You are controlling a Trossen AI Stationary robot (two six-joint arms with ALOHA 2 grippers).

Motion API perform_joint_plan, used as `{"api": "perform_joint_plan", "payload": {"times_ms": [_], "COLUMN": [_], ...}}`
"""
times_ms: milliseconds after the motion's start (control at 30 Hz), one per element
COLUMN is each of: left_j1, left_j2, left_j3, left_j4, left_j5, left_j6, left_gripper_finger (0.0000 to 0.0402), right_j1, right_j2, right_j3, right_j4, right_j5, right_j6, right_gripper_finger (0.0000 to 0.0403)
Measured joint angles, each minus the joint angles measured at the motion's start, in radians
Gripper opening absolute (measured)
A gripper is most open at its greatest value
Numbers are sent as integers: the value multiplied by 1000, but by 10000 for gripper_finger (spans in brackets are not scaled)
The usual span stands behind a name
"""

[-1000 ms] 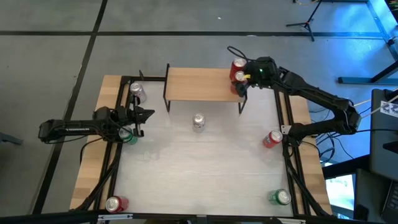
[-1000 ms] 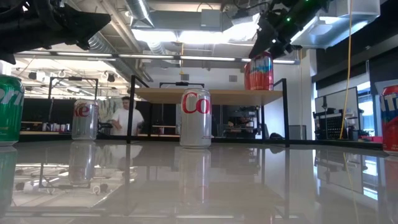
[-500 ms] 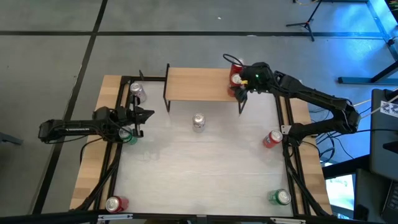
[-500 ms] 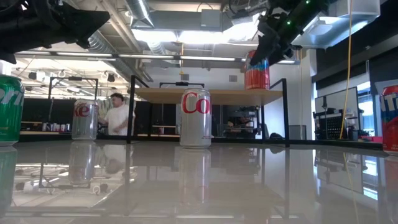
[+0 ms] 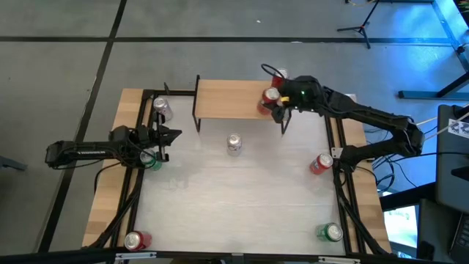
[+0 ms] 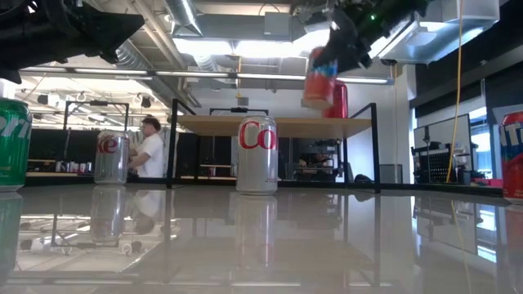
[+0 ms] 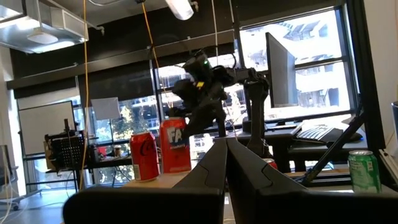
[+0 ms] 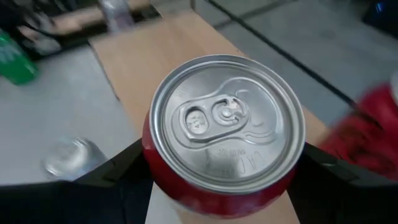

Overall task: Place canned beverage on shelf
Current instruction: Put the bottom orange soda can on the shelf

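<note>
Can (image 5: pixel 270 96) now leftward, apparently above shelf (image 5: pixel 231 99)

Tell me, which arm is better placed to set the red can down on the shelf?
The right arm. Its fingers already grip the red can above the shelf, beside another red can. The left gripper waits far off at the table's left edge.

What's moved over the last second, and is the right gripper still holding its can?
The right gripper, still clamped on the red can, has carried it inward along the shelf, away from the second red can standing at the shelf's right end; it now hangs tilted above the top. The left gripper and the table cans have not moved.
</note>
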Motion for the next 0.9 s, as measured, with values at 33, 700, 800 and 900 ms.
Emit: {"api": "perform_joint_plan", "payload": {"times_ms": [33, 700, 800, 900], "left_j1": [0, 0, 0, 0], "left_j2": [0, 0, 0, 0], "left_j3": [0, 0, 0, 0], "left_j4": [0, -6, -6, -7], "left_j5": [0, 0, 0, 0], "left_j6": [0, -1, -1, -2], "left_gripper_finger": [4, 4, 4, 4], "right_j1": [8, 25, 8, -21], "right_j2": [0, 344, 395, 431], "right_j3": [12, 414, 488, 528], "right_j4": [1, -120, -162, -182], "right_j5": [1, 181, 210, 214], "right_j6": [0, -24, -27, -12], "right_gripper_finger": [280, 283, 284, 284]}}
